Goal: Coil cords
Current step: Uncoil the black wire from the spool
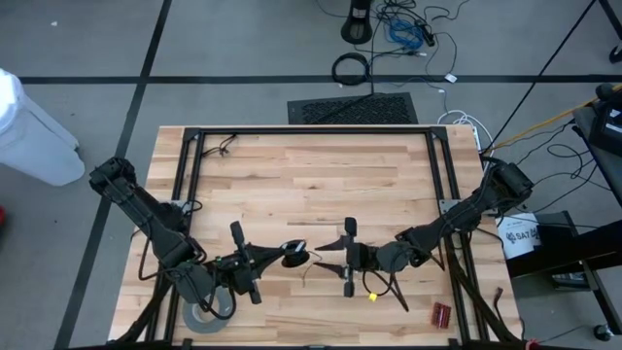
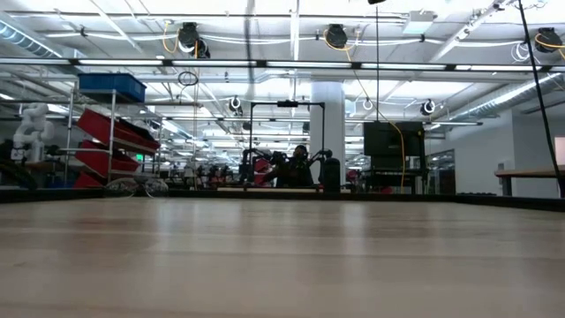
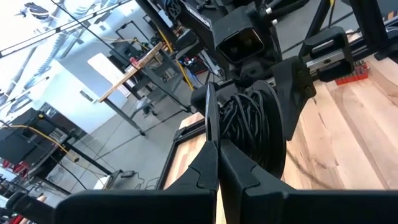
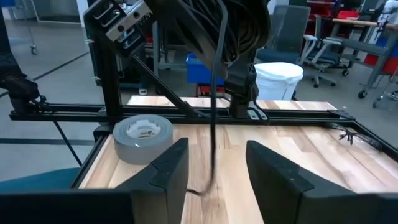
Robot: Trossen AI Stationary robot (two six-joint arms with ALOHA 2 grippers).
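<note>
Lettering "SAT" shows on a white bag or box; left pincer (image 1: 275, 257) pinches the cords (image 1: 294, 255), right pincer (image 1: 342, 260) spread.

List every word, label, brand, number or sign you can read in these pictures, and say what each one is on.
"SAT": partial lettering on the white bag or box beside the table's right edge, high view; the rest is cut off.
Label inside the grey tape roll: too blurred to read.
Nothing else is legible.
</note>
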